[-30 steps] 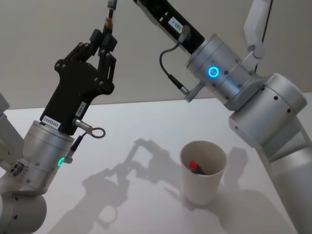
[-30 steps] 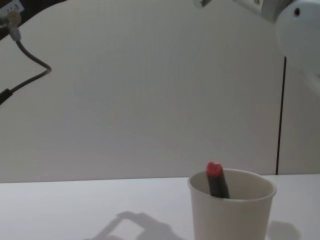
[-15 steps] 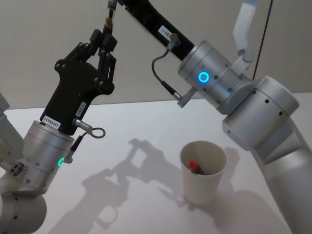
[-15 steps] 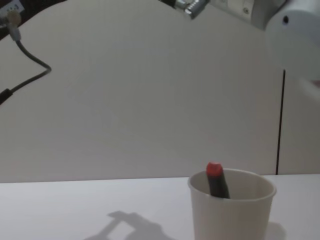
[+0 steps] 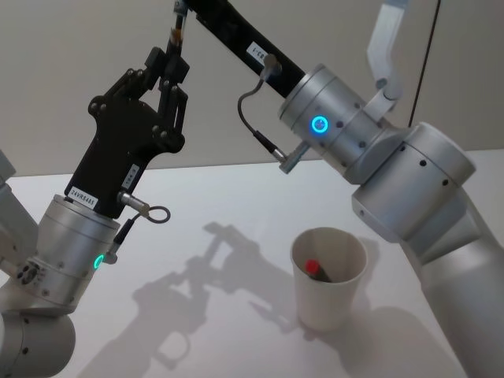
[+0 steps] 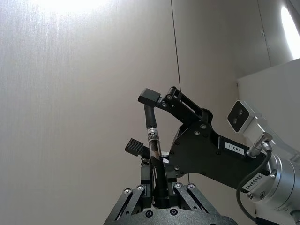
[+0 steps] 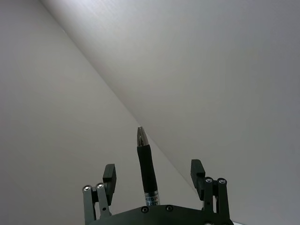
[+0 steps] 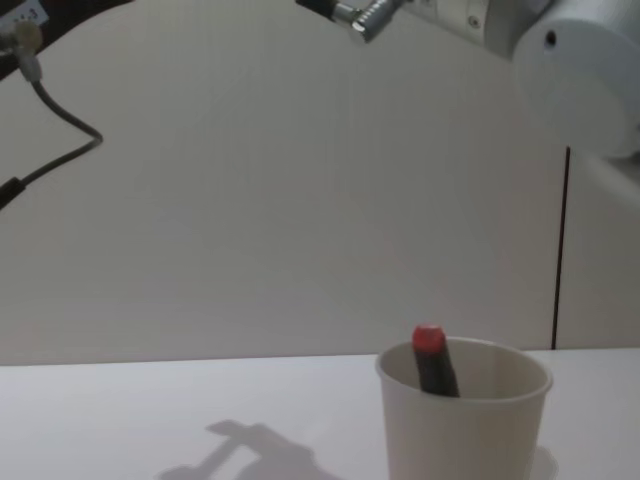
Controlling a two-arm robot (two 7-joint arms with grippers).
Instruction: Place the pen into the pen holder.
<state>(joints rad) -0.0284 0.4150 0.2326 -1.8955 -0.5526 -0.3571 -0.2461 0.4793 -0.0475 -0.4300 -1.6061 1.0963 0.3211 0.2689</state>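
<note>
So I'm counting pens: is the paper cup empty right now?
No, a dark pen with a red cap already stands inside the paper cup, leaning against its rim.

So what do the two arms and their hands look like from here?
Both arms are silver-grey, rounded segments with a glowing ring light near each wrist. The left hand and right hand are black linkage fingers on black bodies with white serial labels, and thin grey cables loop at the wrists.
</note>
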